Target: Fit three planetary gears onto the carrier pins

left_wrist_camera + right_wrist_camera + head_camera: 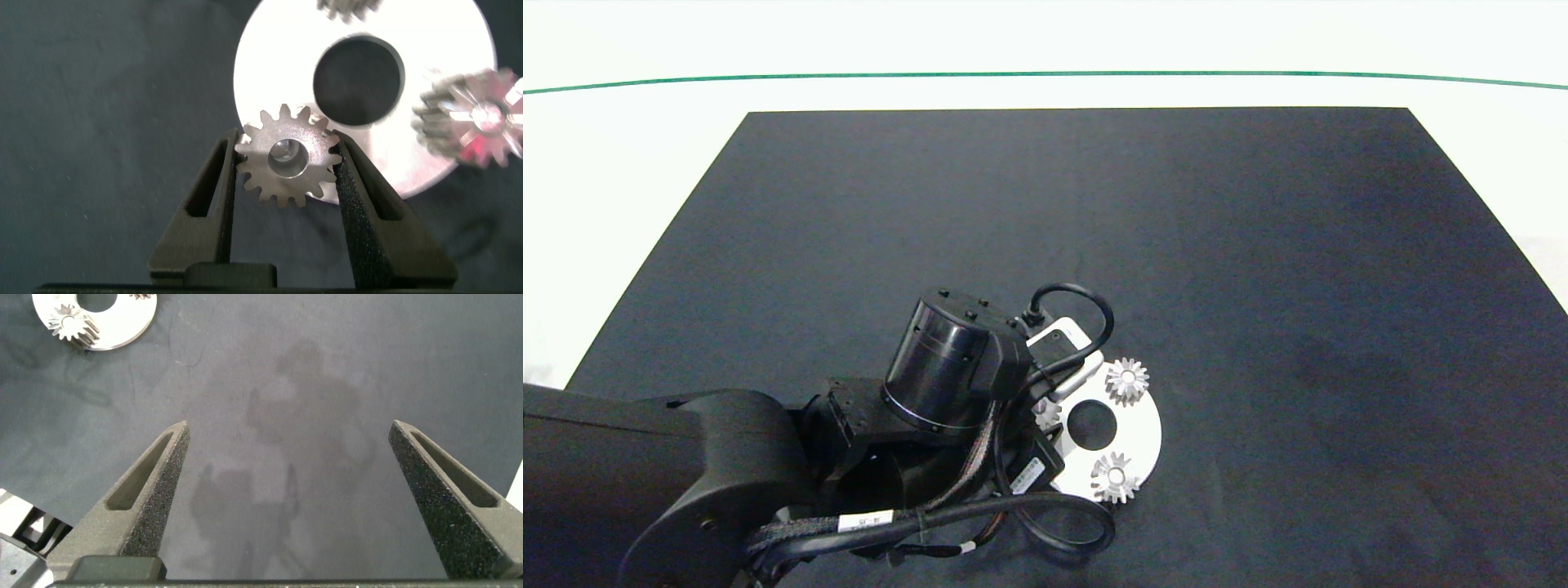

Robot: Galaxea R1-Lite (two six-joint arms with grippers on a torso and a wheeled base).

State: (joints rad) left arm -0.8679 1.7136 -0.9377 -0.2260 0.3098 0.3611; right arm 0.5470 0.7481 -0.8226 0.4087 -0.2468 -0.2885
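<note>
The left pincer (286,163) is clamped on one of the planetary gears: a third gear (288,155) sits flat between its two grey fingers (214,192), teeth pressed against both inner pads, round centre hole facing the wrist camera. The pincer holds this gear over the rim of the white disc (445,49), part of the gear above the disc and part above the dark mat (98,98). Whether the gear is already seated on a carrier pin or just above one cannot be made out, since the gear covers whatever lies under it.

Beyond the fingertips is the disc's large centre hole (359,77). Past that hole, on the far side of the disc from the pincer, a second gear (347,8) shows only as a few teeth. Off to one side of the fingers, near the disc's edge, a first gear (478,114) sits on its pin, tilted and bright.

From the head view, the left arm (727,457) comes in over the bench and covers the left edge of the disc (1147,433); two gears (1127,380) (1114,477) sit on the disc clear of the arm.

The right pincer (290,465) hangs well away over bare mat (327,392), its fingers (151,486) spread wide apart with nothing between them; the disc lies far beyond its fingertips.
</note>
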